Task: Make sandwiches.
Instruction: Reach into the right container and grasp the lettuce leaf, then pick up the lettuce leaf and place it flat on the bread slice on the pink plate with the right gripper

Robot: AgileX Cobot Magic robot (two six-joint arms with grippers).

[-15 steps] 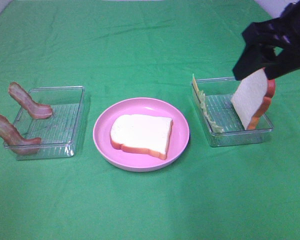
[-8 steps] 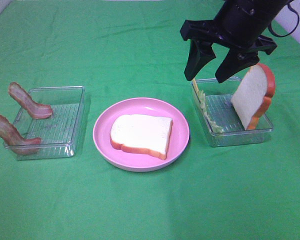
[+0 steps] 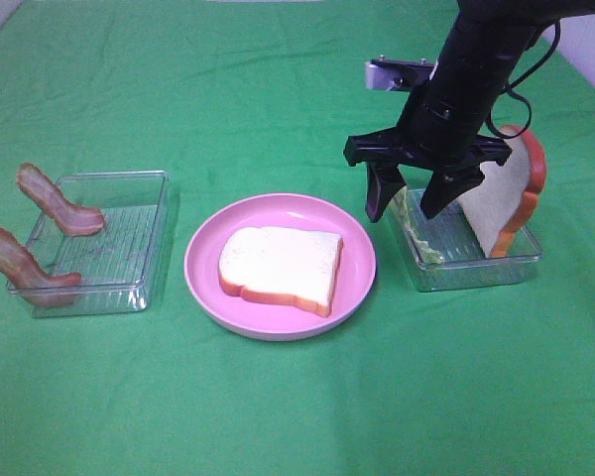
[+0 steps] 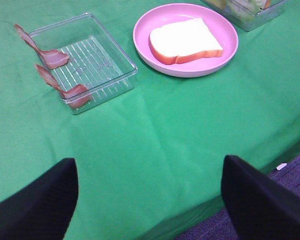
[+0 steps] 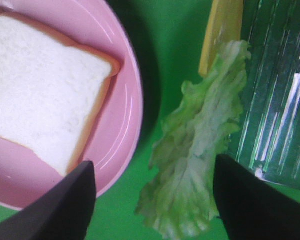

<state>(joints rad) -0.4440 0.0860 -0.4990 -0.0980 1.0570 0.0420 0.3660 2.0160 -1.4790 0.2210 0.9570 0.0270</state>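
1. Where the green tablecloth (image 3: 278, 89) fills the high view, a round pink plate (image 3: 200, 283) sits at centre frame. One white bread slice with orange-brown crust (image 3: 281, 266) lies flat on it.
2. Right of centre stands a clear ribbed plastic tray (image 3: 476, 270). A second bread slice (image 3: 504, 198) stands on edge inside it, leaning at the tray's right end.
3. A pale green ruffled lettuce leaf (image 3: 417, 236) stands on edge along that tray's left wall. The right wrist view shows a thin yellow cheese square (image 5: 221, 30) just behind the leaf.
4. The black right gripper (image 3: 403, 205) hangs point-down over that left wall, jaws spread wide. One finger is on the plate side, the other over the tray, with the leaf between them. Nothing is gripped; contact with the leaf cannot be told.
5. At frame left sits a second clear tray (image 3: 129, 297). One reddish-brown bacon strip (image 3: 58, 203) and another bacon strip (image 3: 20, 263) hang over its left rim, apart from each other.
6. The left gripper (image 4: 147, 200) shows only in its own wrist view. Its jaws are wide with nothing between them, over bare cloth and well apart from both trays.
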